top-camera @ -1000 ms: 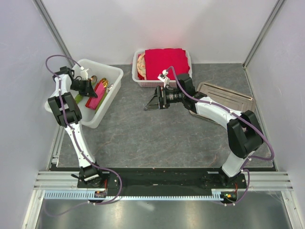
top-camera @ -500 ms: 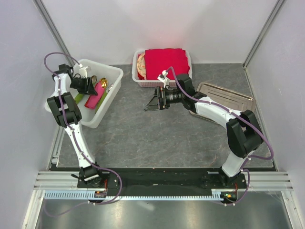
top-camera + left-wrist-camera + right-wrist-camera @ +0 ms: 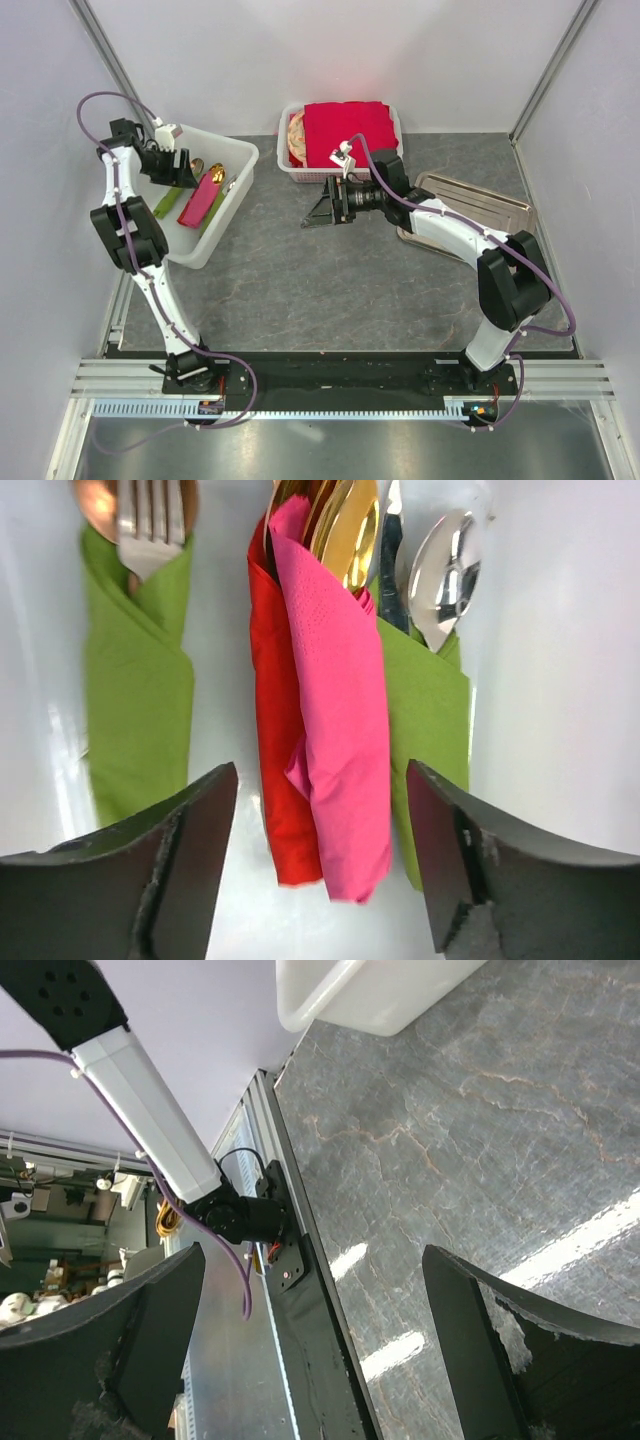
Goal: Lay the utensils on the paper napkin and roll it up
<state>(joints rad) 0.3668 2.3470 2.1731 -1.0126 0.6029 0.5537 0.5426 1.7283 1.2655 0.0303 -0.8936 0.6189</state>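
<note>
The paper napkin (image 3: 338, 730) is a magenta-pink roll wrapped round the gold utensils (image 3: 345, 525), whose bowls stick out of its top. It lies in the white bin (image 3: 236, 192), seen from above as a pink bundle (image 3: 201, 200). My left gripper (image 3: 320, 772) hovers over the lower end of the roll, open, its fingers standing apart from it on either side; from above it is near the bin's middle. My right gripper (image 3: 312, 221) hangs open over the bare table, with nothing between its fingers (image 3: 150, 1330).
In the bin beside the pink roll lie a red bundle (image 3: 272, 720) and two green bundles (image 3: 135, 680) holding a fork and silver spoons. A basket with a red napkin stack (image 3: 348, 130) stands at the back. A metal tray (image 3: 482, 204) sits at the right.
My left gripper has opened and drawn upward, leaving the pink roll lying in the bin. The right arm has stayed put.
</note>
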